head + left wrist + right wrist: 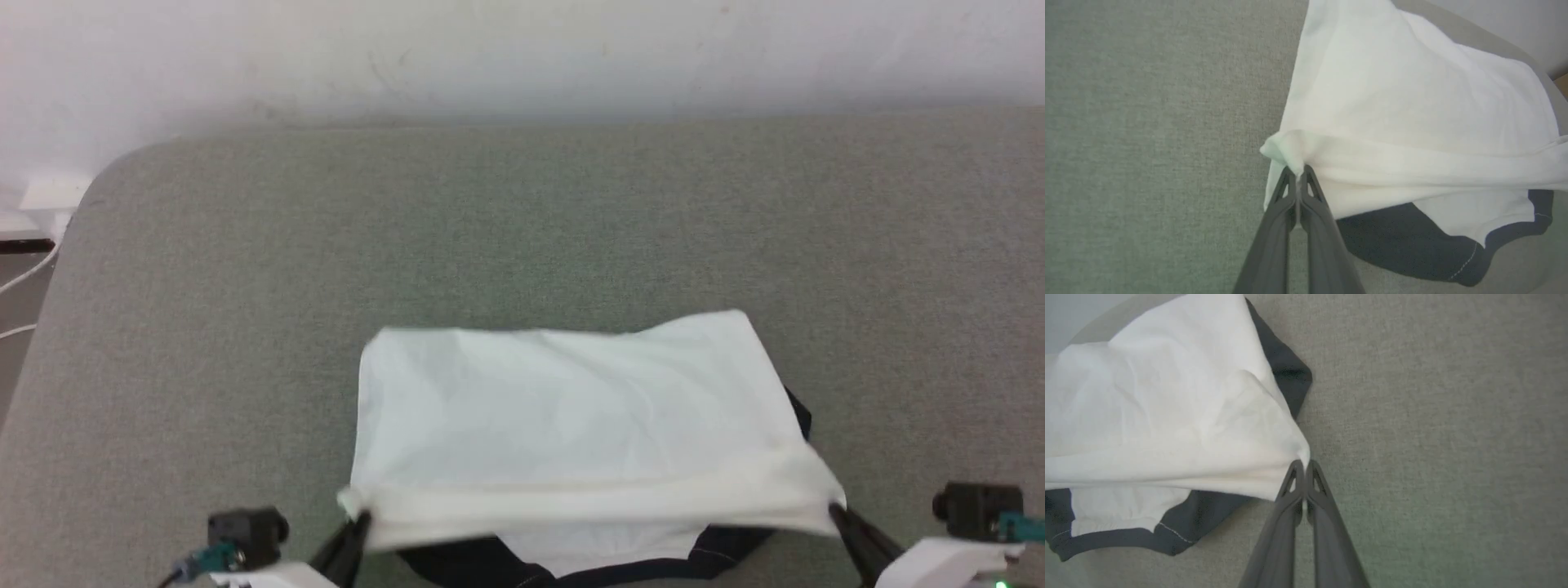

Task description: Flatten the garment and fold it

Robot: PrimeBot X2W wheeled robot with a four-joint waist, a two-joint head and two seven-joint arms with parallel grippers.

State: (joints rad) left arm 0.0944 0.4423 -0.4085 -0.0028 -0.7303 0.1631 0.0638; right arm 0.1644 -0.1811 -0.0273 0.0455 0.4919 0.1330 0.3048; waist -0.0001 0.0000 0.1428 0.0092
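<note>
Both grippers pinch the near edge of the garment (571, 408), which lies on the grey surface (245, 269).
Head view: the left gripper (357, 523) and the right gripper (834, 510) lift the near corners. The long axis runs left to right, and the white panel spreads away from the robot. Left wrist view: the jaws are pressed together on a bunched white corner, with the cloth ahead and to the right. Right wrist view: the jaws are closed on the white edge, with the cloth ahead and to the left. I judge the fold goes forward, with both arms equally near.
</note>
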